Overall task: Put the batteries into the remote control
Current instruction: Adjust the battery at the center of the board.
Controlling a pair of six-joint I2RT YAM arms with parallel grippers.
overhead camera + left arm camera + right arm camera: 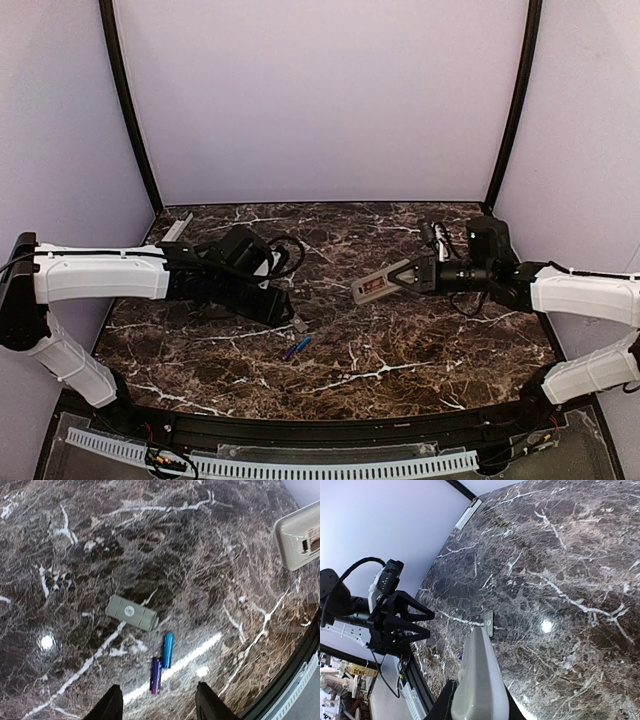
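Note:
Two batteries lie side by side on the marble table, one light blue [168, 650] and one purple-blue [156, 676]; they also show in the top view [297, 347]. My left gripper [159, 704] is open and empty, just above and short of them [283, 312]. My right gripper [415, 277] is shut on the white remote control [378, 287] and holds it above the table, pointing left. The remote fills the bottom of the right wrist view [480, 680]; its end shows in the left wrist view [300, 540]. A small grey battery cover [132, 612] lies beside the batteries.
The grey cover also shows in the top view [300, 325] and the right wrist view [489, 622]. A narrow pale grey bar [178, 228] lies at the back left corner. The table's black front edge [320, 425] runs near the batteries.

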